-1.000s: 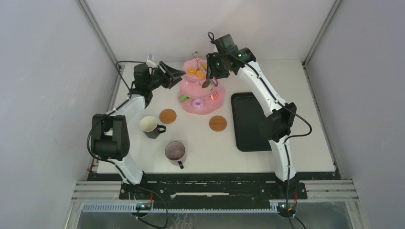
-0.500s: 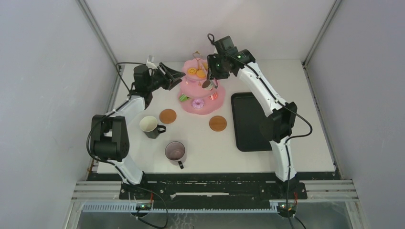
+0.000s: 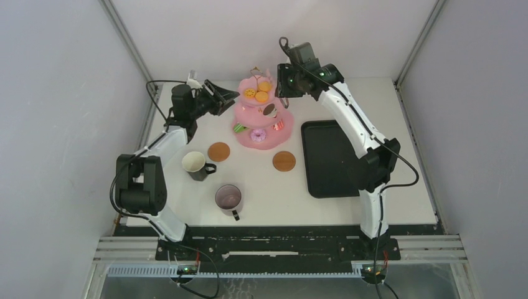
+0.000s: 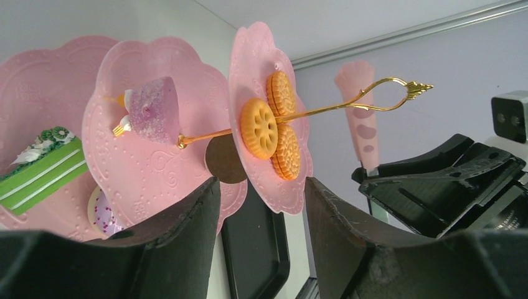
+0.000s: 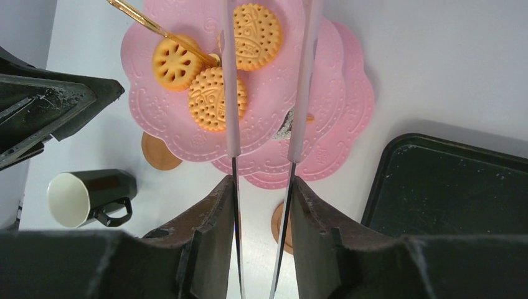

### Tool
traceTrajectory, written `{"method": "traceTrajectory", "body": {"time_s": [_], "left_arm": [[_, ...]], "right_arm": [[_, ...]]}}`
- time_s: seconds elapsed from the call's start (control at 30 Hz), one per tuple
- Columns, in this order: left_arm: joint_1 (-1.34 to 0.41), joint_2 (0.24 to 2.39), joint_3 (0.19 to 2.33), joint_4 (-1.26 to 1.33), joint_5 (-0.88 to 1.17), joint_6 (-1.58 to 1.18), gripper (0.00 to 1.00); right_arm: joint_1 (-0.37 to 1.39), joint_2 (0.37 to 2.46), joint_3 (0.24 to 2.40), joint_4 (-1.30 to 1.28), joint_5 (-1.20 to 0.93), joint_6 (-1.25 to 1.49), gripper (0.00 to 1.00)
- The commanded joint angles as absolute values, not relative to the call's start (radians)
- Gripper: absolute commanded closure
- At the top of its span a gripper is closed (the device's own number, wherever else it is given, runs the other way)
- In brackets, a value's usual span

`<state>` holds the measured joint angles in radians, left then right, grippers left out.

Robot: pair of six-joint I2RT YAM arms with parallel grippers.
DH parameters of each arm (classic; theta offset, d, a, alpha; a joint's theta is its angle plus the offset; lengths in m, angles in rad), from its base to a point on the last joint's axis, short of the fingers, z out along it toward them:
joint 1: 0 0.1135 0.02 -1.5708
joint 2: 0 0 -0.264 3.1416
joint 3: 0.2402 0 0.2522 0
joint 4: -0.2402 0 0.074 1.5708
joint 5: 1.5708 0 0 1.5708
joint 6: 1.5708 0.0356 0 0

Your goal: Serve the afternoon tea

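The pink three-tier cake stand (image 3: 266,138) stands at the back centre, its gold handle (image 4: 324,106) pointing up. Three orange biscuits (image 5: 208,96) lie on its top tier. A purple cake (image 4: 151,107) and a brown round pastry (image 3: 269,111) sit on the middle tier. A green slice (image 4: 43,174) and a doughnut (image 3: 257,134) are on the bottom tier. My left gripper (image 3: 231,96) (image 4: 261,184) is open just left of the stand, holding nothing. My right gripper (image 3: 281,87) (image 5: 261,180) is shut on the pink-tipped tongs (image 5: 303,81), above the stand's right side. No pastry shows between the tongs' arms.
Two dark mugs (image 3: 196,164) (image 3: 228,198) stand at front left. Round brown coasters (image 3: 218,151) (image 3: 284,161) lie in front of the stand. A black tray (image 3: 327,159) lies to the right. Enclosure walls close in both sides.
My right arm has risen and pulled back to the right, taking the tongs off the middle tier. The brown pastry stays on that tier. The left arm barely moved.
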<state>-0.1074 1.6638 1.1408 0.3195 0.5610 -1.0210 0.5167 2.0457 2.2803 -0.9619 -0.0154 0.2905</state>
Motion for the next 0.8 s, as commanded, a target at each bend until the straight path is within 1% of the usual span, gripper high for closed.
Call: {"method": "traceTrajectory", "body": {"time_s": [0.0,0.17,0.4,0.77], "left_arm": [[-0.103,1.595,1.107,0.339,0.529,-1.009,0.43],[-0.101,1.559,1.094,0.308,0.495,-0.983,0.43],[-0.101,1.481,1.048,0.245,0.42,-0.954,0.42],[-0.128,1.273,0.957,0.017,0.24,-0.819,0.42]], "right_arm": [[0.511,1.963,2.263,-0.895,0.017,0.299,0.58],[0.505,1.924,2.226,-0.884,0.047,0.295,0.59],[0.482,1.774,2.026,-0.814,0.11,0.299,0.59],[0.412,1.47,1.509,-0.747,0.175,0.352,0.6]]}}
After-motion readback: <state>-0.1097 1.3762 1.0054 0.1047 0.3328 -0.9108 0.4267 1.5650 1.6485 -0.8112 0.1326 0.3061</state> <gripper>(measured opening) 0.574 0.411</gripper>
